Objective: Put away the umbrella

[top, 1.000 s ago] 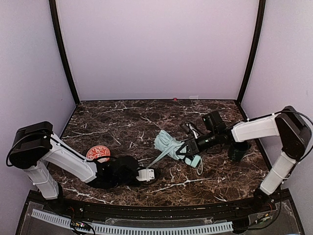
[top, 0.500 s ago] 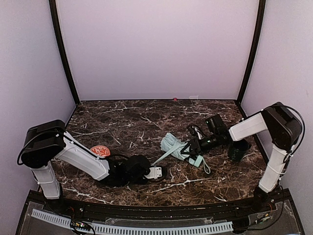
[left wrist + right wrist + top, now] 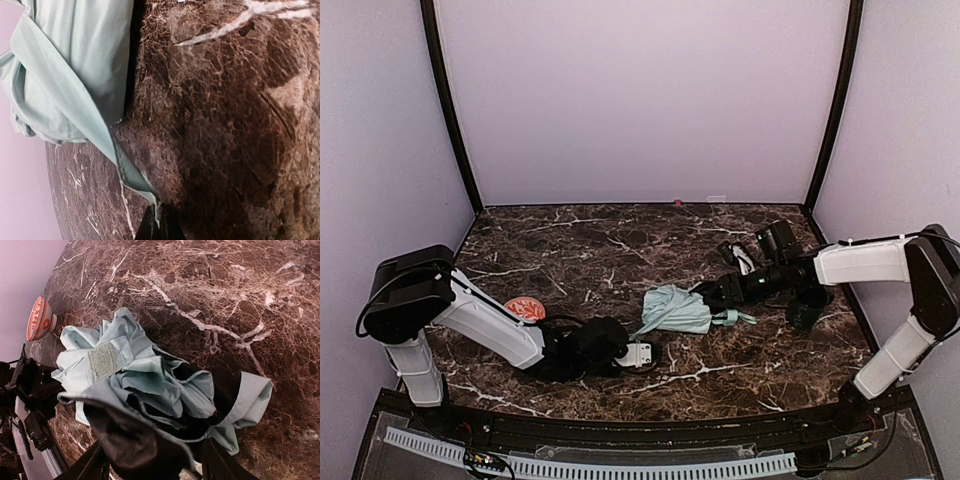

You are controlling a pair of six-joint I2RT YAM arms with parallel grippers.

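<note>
Dark brown, white-veined marble tabletop [image 3: 620, 250] inside a lilac-walled enclosure. Just right of centre, between the two arms, lies the folding umbrella [image 3: 675, 310], a crumpled bundle of pale mint-green fabric with black lining. Over the last second the right gripper [image 3: 712, 293], until then closed on the bundle and carrying it, has spread its fingers [image 3: 97, 465]. They now flank the fabric loosely, and the umbrella has settled onto the table. The left gripper [image 3: 638, 353] remains pressed together, pinching the end of the thin mint closure strap [image 3: 131, 172]. Probable reading: a release before regrasping. The canopy is still loose and unwrapped, so stowing has hardly begun.
</note>
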